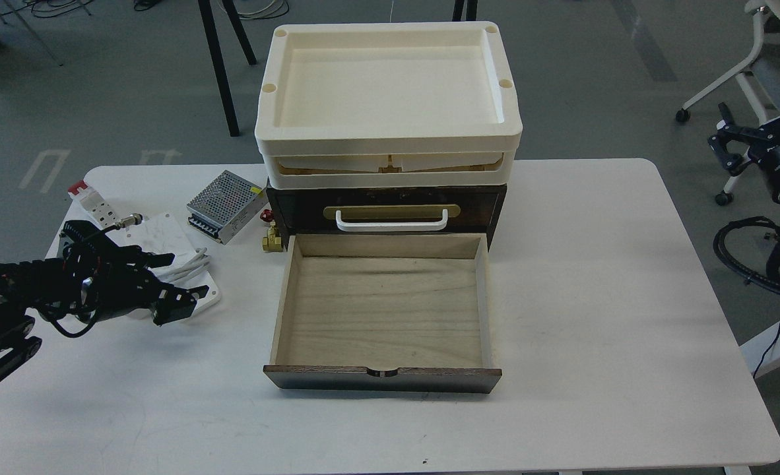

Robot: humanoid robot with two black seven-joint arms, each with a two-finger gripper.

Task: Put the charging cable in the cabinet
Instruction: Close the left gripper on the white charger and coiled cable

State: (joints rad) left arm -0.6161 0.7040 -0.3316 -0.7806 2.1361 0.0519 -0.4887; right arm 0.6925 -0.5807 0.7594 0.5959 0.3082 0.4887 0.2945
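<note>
On the left side of the white table [594,277], your left gripper [182,300] sat low over the cable [165,241], a flat white pad with its white cord wound across the middle. The two dark fingers stood wide apart, one near the pad's right edge and one lower at its front edge, and they reached onto the pad's front corner; whether they actually pinched it you could not tell from this view, since the black arm covered the pad's near-left part. The pad lay flat on the table, left of the cabinet [390,208] and clear of it. Just behind the pad lay a perforated silver box [225,206], and a red-and-white block [93,201] stood at the table's far-left corner. A small brass fitting [272,239] with a red knob rested against the cabinet's lower left corner. The cabinet's lower drawer [382,309] was pulled fully out toward you, its pale wood floor bare. Above it was a closed dark front with a white handle [391,221] on a brass plate, and cream trays [387,86] were stacked on top. Your right gripper [726,144] hung off the table at the right edge, raised above the floor, its fingers spread wide open.
</note>
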